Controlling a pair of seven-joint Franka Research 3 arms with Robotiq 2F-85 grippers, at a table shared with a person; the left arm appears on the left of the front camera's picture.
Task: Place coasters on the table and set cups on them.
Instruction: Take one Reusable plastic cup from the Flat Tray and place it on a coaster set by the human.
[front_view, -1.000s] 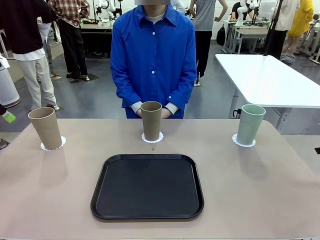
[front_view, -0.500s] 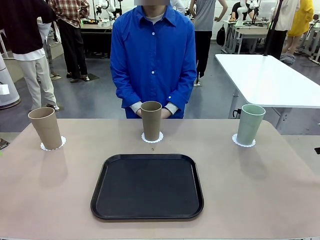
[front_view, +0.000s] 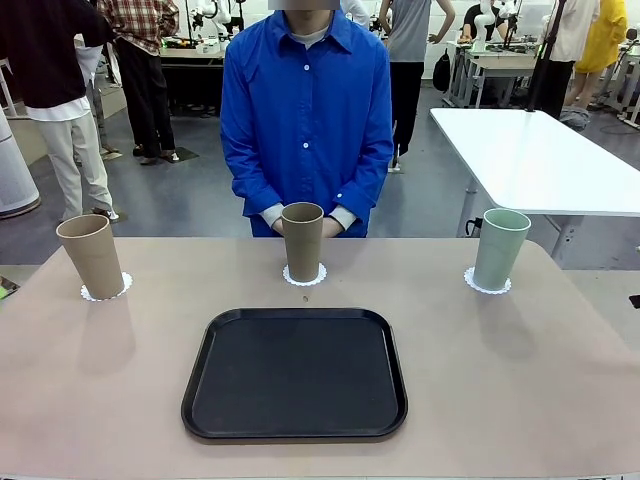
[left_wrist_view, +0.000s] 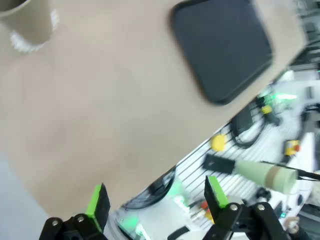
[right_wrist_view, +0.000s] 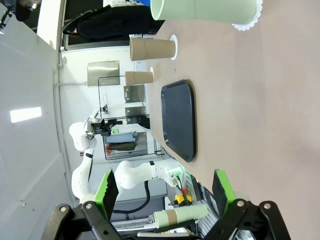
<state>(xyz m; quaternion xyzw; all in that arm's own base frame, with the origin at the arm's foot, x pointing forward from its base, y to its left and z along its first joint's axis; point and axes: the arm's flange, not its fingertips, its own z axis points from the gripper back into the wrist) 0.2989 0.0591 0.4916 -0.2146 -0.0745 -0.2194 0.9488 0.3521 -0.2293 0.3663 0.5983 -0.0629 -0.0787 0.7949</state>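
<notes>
Beige worktop (front_view: 520, 380) is seen with a black tray (front_view: 295, 373) at its middle. Beyond the tray, three cups stand upright, each on its own coaster: tan cup (front_view: 92, 256) far left, tan cup (front_view: 302, 241) just behind the tray, mint cup (front_view: 498, 248) far right. Left gripper (left_wrist_view: 155, 200) and right gripper (right_wrist_view: 165, 192) fingers are spread, nothing grasped. The mint cup lies nearest the right arm. Task is judged complete.

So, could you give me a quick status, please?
Left gripper, right gripper open, empty. Three cups on coasters. Nothing in the way.
</notes>
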